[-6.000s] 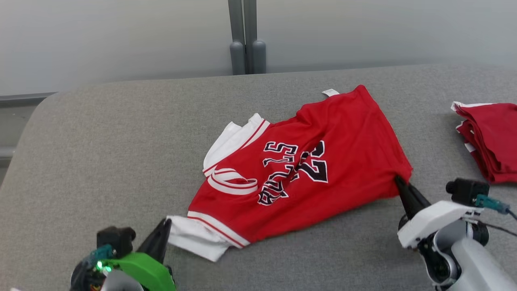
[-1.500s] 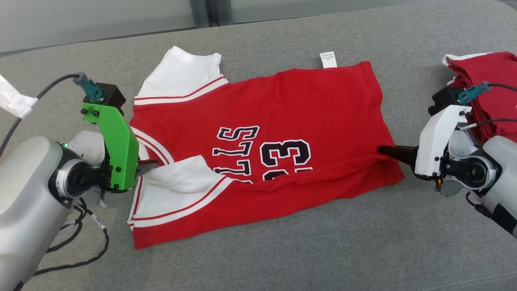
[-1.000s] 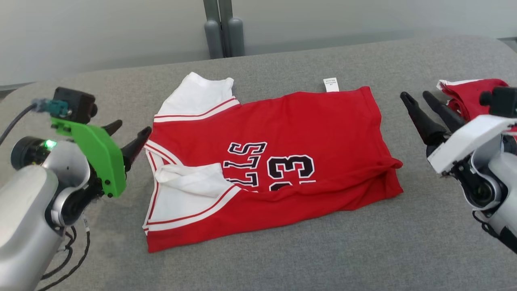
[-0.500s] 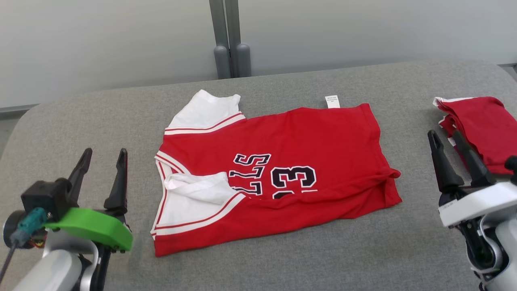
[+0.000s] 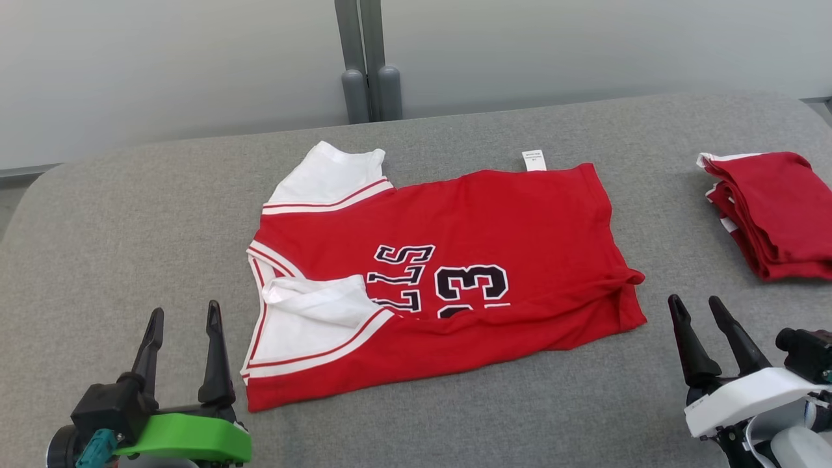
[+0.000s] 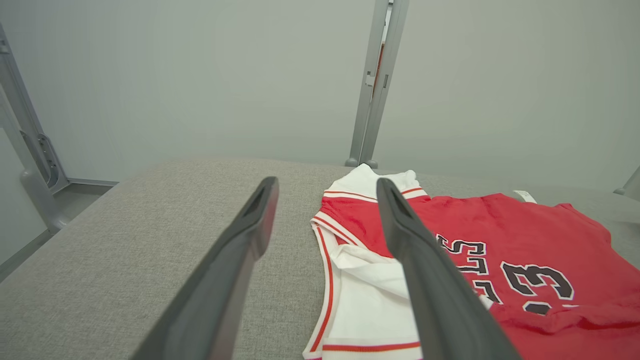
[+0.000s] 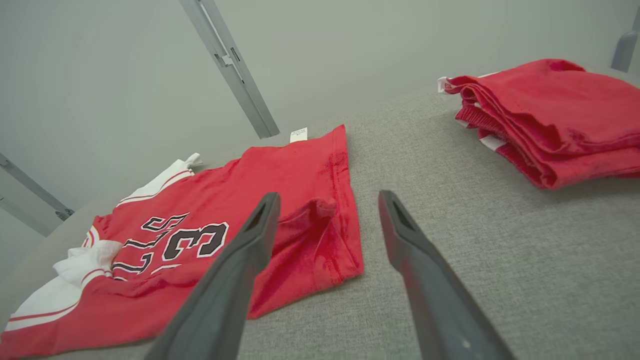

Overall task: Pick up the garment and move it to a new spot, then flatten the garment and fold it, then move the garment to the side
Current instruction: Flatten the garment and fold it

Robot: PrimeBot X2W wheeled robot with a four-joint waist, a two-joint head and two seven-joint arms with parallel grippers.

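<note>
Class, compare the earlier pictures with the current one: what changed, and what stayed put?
The left gripper and right gripper folded the near edge of the jersey over, let go and drew back, open. The red pile stayed put.

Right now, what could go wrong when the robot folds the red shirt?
The jersey is not flat: its near edge is doubled over and a white sleeve lies on top, so a fold may trap wrinkles.
The bunched corner might snag the open right end effector.
The folded red pile lies nearby; a wide sweep could bump it.
</note>
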